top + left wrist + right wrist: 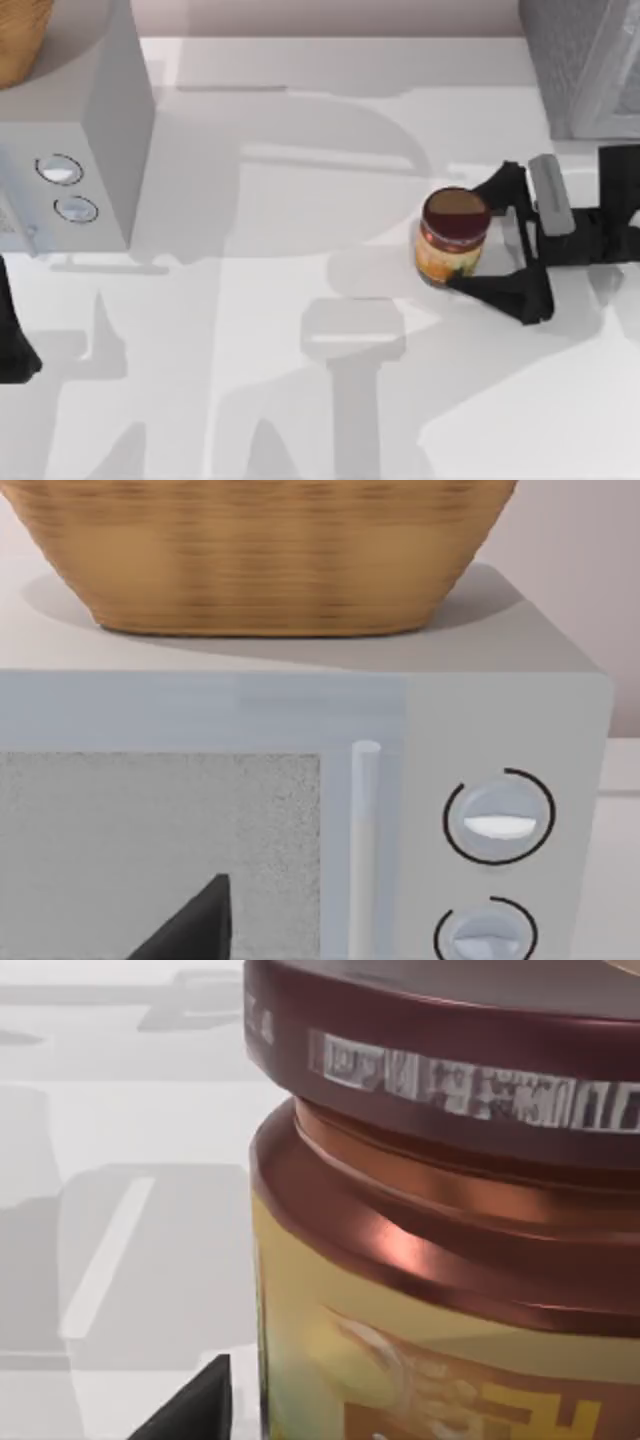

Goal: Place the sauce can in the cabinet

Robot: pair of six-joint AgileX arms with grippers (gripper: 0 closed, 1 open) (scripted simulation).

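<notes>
Bare tabletop spreads left of the sauce can, reaching a light-grey box with two knobs and a woven basket on top. Right of and beyond the can sits the cabinet. The right gripper is spread wide, fingers flanking the upright can without closing. The left arm is parked far left of it.

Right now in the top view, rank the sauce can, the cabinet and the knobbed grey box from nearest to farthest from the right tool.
1. Sauce can: between the open fingers of the right tool, right of centre.
2. Cabinet: the table's far right corner, beyond the tool.
3. Knobbed grey box: far left side, with a wicker basket on top.
</notes>
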